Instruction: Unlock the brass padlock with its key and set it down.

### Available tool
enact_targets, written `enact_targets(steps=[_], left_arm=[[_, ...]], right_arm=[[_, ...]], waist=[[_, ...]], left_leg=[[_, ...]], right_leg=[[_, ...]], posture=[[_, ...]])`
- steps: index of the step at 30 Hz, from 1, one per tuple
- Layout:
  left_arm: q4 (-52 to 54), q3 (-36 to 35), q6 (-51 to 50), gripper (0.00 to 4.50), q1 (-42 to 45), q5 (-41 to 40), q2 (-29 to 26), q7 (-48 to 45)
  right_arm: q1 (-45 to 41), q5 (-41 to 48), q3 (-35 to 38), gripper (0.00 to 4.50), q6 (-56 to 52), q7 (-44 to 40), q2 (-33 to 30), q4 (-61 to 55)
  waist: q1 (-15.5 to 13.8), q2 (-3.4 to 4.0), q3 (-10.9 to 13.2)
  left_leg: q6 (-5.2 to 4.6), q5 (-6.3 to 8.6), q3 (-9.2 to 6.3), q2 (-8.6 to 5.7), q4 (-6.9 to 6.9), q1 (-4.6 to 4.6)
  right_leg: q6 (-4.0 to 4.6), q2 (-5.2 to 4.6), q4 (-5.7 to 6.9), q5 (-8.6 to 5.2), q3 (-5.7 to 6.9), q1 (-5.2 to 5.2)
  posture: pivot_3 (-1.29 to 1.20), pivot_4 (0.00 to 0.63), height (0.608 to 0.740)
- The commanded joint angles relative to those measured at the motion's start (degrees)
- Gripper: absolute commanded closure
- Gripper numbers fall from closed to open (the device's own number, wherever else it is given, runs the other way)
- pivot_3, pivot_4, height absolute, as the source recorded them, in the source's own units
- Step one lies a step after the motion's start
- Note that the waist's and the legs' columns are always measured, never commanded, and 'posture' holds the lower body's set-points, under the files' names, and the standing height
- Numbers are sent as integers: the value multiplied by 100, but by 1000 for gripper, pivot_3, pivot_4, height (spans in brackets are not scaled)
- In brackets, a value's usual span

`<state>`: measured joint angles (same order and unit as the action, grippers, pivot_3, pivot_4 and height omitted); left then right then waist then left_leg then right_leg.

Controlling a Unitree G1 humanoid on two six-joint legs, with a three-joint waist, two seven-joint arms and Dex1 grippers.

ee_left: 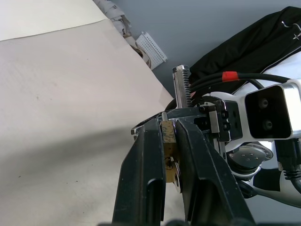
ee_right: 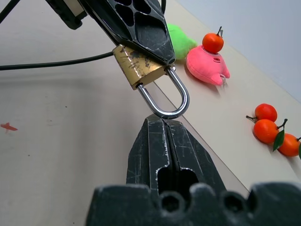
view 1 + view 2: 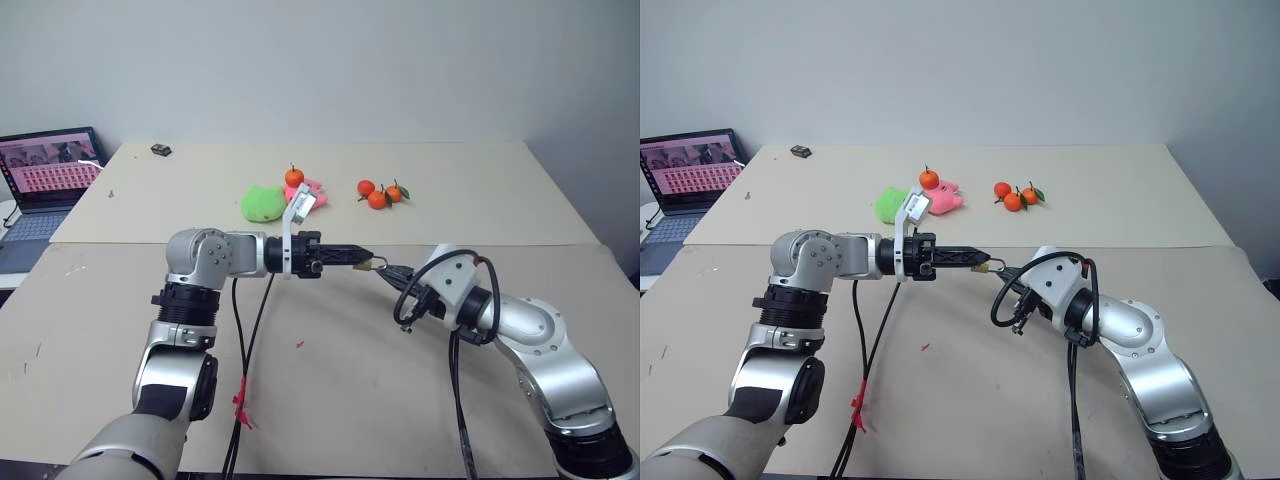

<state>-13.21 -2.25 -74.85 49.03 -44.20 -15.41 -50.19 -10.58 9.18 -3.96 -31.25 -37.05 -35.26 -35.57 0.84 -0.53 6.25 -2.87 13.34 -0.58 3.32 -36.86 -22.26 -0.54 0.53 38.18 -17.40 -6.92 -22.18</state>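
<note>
The left gripper [image 3: 364, 259] is pinching the brass padlock [image 2: 138, 66] above the beige table [image 3: 480, 200]; the right gripper [image 2: 163, 123], pressed together, is touching its shackle; a laptop [image 3: 48, 180] is sitting beside the grey wall.

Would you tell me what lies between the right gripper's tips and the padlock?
Nothing: in the right wrist view the shut right gripper sits right at the padlock's shackle, whose body the left gripper clamps.
</note>
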Motion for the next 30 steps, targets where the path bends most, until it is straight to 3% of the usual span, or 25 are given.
enact_targets(steps=[1,30], left_arm=[[75,39,193,4500,50,-23,-30,-101],[160,489,496,4500,-225,179,-282,-389]], right_arm=[[-128,77,88,4473,-88,22,-59,-326],[-222,431,405,4473,-229,-210,-593,-425]], waist=[[1,0,0],[-1,-2,2]], left_leg=[[0,0,0,0,0,0],[0,0,0,0,2,0]], right_leg=[[0,0,0,0,0,0],[-15,0,-4,-9,0,0]], posture=[[0,150,660],[0,150,660]])
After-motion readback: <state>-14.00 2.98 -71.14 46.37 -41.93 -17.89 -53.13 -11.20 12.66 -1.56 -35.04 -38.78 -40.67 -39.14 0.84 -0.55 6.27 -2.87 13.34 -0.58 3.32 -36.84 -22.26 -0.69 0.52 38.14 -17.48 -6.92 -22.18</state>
